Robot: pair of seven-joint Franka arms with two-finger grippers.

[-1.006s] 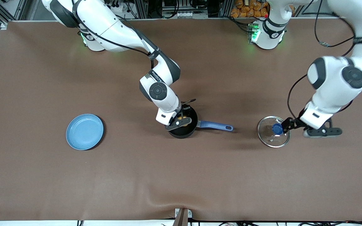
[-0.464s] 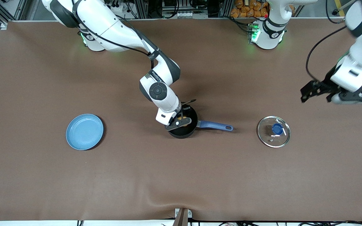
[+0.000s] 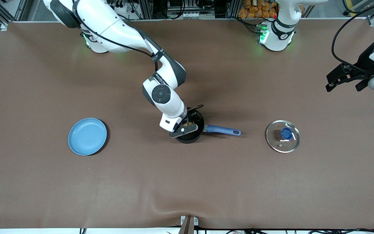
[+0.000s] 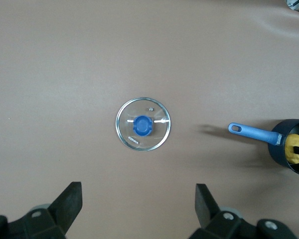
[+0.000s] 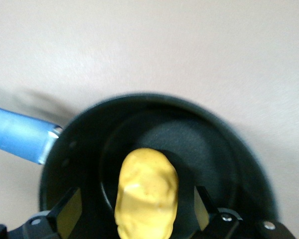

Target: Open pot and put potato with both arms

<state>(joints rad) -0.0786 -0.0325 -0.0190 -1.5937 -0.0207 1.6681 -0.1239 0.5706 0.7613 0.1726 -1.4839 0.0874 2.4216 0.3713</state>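
Note:
The black pot (image 3: 194, 138) stands uncovered mid-table, its blue handle (image 3: 221, 130) pointing toward the left arm's end. The yellow potato (image 5: 146, 191) lies inside it, also showing in the front view (image 3: 191, 123). My right gripper (image 3: 186, 126) is over the pot, open, its fingers (image 5: 70, 211) on either side of the potato and apart from it. The glass lid (image 3: 282, 140) with the blue knob (image 3: 286, 133) lies flat on the table beside the handle's end. My left gripper (image 3: 343, 85) is open and empty, raised high over the left arm's end of the table. Its wrist view shows the lid (image 4: 157, 135) and the pot (image 4: 281, 154).
A flat light-blue plate (image 3: 87, 136) lies toward the right arm's end of the table, level with the pot. The brown table cover has a small ridge at its front edge (image 3: 174, 213).
My left gripper let go of the lid's knob, rose and moved away toward the left arm's end; the lid stays on the table. The right gripper has barely shifted over the pot.

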